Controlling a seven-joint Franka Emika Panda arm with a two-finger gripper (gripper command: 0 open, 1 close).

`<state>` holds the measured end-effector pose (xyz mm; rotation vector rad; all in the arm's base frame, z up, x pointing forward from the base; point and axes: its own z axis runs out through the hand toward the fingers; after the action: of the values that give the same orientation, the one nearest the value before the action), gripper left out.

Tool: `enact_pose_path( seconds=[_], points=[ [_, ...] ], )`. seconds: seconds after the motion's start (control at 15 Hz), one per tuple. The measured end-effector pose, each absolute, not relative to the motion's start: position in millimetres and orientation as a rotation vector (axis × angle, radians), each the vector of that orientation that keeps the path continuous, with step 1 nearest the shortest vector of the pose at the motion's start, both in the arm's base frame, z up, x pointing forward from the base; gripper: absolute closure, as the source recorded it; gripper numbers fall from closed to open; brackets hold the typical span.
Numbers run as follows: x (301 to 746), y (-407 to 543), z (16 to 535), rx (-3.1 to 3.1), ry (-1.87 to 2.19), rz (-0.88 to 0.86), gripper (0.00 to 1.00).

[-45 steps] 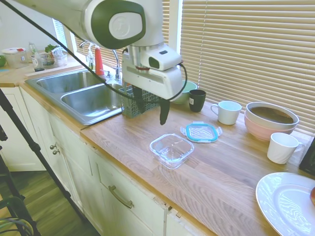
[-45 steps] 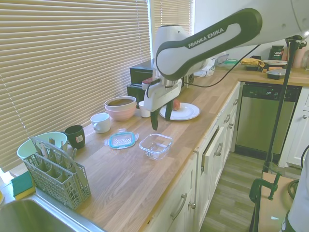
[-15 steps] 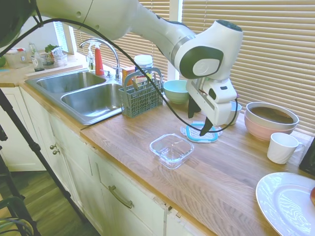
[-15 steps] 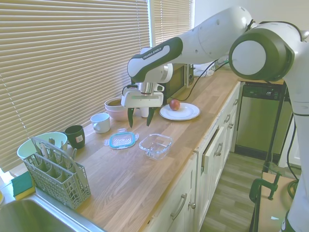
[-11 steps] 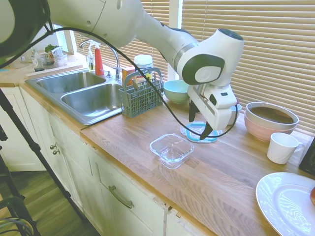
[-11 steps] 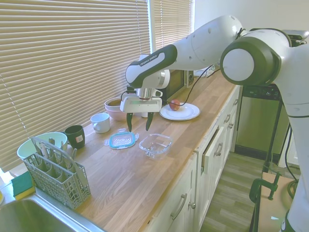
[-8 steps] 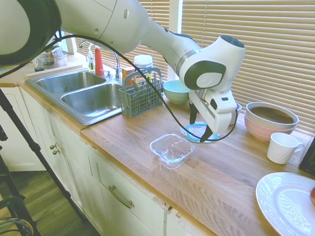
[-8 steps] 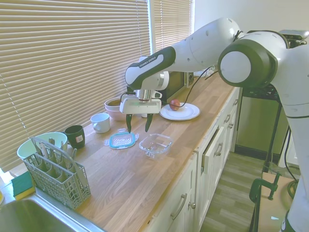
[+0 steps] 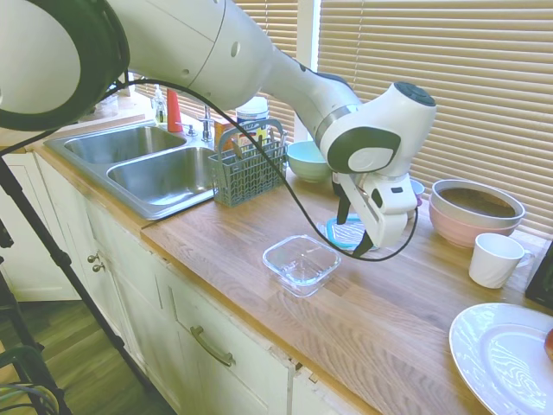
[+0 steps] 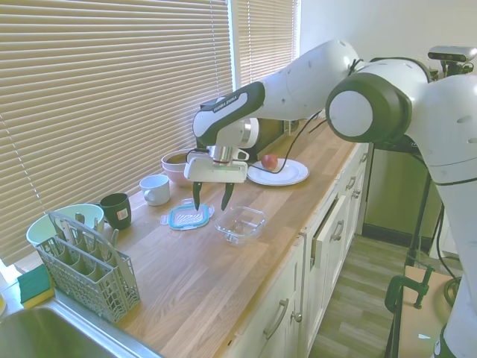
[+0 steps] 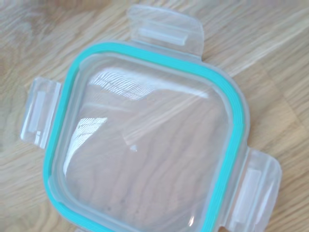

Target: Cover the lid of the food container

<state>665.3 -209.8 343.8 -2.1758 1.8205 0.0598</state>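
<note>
While lying flat on the wooden counter (image 10: 223,276), the lid (image 10: 187,215) is sitting directly below the claw (image 10: 210,198), with its blue rim and clip tabs filling the wrist view (image 11: 145,140). The claw is pointing straight down with its two fingers spread wide, tips hovering just above the lid and not touching it. The food container (image 9: 301,262) is resting empty just beside the claw, toward the counter's front edge. The white arm is reaching in over the counter, its wrist bent downward.
</note>
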Motion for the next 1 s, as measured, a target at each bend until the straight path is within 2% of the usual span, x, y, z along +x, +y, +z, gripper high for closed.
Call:
enact_pose_path(
  seconds=[0.47,1.0],
  points=[
    [667,-214,329,-2.136,1.840,0.083,0.00],
    [678,-215,326,-2.111,1.837,0.027,0.00]
  ],
)
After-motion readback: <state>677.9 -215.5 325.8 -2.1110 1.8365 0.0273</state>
